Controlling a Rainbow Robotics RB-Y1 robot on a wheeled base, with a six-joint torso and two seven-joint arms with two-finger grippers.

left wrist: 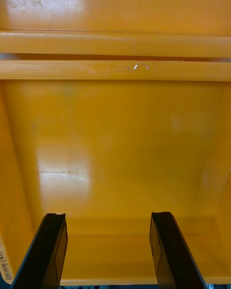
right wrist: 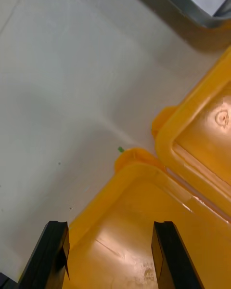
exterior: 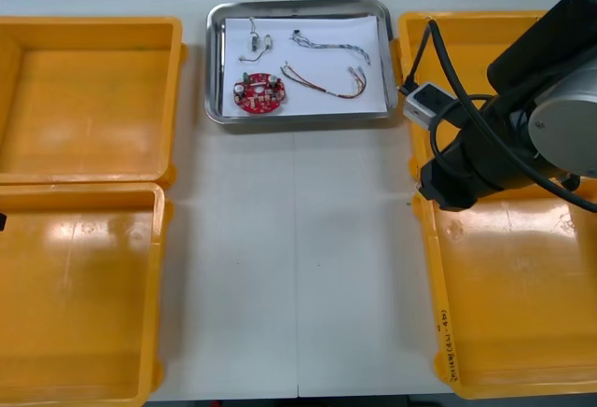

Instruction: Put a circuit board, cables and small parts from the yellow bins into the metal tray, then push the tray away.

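At the desk's far edge, the metal tray (exterior: 216,63) holds circuit board (exterior: 259,91), cables (exterior: 323,83) and small metal part (exterior: 256,45). The right hand (right wrist: 110,227), wide and empty, hangs over right yellow bins (exterior: 508,304); the left hand (left wrist: 107,219) likewise, over left bin (left wrist: 115,139). Risk: pushing could tip tray off.

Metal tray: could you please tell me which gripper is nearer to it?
Right. The right gripper hangs over the inner corner of the near right bin, with the metal tray just beyond. The left gripper is over the near left bin, farther off.
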